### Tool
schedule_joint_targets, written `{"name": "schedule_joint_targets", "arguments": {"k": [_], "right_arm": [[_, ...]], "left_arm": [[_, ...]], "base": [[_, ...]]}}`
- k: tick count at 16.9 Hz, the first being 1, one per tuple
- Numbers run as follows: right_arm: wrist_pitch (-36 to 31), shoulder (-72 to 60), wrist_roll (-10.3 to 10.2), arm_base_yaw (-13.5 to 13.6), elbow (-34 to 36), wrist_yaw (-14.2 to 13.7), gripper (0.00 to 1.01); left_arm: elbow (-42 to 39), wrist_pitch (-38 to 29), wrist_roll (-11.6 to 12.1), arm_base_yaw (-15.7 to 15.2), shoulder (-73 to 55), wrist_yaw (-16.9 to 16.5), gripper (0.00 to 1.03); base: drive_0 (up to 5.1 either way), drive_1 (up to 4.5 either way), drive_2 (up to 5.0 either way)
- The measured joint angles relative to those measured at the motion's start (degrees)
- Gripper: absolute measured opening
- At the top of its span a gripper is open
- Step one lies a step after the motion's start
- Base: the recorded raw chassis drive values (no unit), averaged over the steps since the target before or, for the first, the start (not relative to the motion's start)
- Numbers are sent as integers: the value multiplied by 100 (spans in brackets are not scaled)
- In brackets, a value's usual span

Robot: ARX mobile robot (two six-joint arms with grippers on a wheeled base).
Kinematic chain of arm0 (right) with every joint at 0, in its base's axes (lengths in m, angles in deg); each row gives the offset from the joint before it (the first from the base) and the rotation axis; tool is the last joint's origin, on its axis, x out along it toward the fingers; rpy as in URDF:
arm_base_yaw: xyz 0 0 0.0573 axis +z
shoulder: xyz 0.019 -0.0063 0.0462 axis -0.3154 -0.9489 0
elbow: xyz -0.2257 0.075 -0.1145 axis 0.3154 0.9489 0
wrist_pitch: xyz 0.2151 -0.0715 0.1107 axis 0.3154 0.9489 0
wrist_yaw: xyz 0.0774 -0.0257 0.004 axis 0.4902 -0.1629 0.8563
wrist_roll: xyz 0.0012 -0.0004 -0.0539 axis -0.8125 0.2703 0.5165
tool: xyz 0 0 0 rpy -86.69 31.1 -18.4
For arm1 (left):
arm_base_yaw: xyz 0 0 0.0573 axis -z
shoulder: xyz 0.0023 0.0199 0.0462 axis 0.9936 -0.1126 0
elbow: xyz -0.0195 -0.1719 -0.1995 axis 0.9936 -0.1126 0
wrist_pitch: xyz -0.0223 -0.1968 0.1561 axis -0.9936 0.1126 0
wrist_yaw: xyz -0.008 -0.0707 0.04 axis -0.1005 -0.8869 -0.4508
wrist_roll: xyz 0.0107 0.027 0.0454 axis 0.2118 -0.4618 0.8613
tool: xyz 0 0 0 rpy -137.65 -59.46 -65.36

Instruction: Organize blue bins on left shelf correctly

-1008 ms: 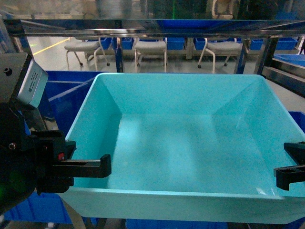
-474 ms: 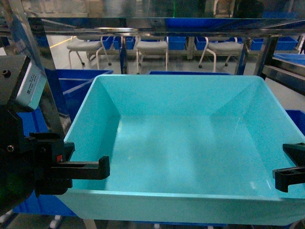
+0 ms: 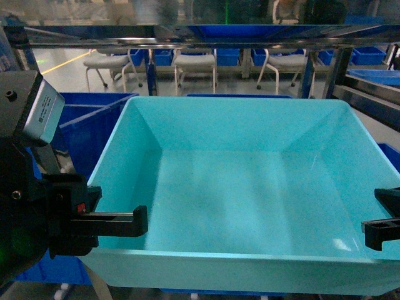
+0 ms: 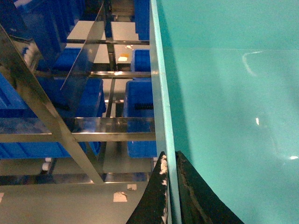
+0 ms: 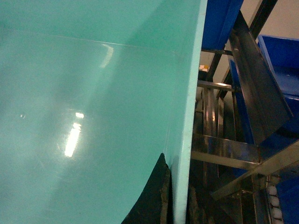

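The left shelf (image 3: 187, 34), a rack of shiny steel beams, is spanning the top of the head view, and its uprights and cross beams are showing beside the bin in both wrist views. Deep-blue crates (image 4: 84, 100) are sitting on its lower levels, and another crate (image 3: 84, 128) is standing at the left behind the bin. Grey chairs (image 3: 197, 62) are standing on the floor beyond the rack.

The light turquoise blue bin (image 3: 244, 187) is filling the middle of the head view, open side up and empty, sitting between the two hands and in front of the shelf beam.

The left hand (image 3: 134, 222) is pinching the bin's left wall near the front corner, one finger (image 4: 156, 200) lying outside the rim and the other inside, pressed close on the thin wall. The right hand (image 3: 381, 228) is gripping the right wall the same way, its fingers (image 5: 152, 200) closed on either side of the rim.
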Motion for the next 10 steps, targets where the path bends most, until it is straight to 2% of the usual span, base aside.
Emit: {"name": "schedule_joint_targets", "arguments": {"k": [10], "right_arm": [[-31,0,-2,22,0,2,2]], "left_arm": [[0,37,-2,-35,0,22,2]], "base": [[-17,-17,-17]]}}
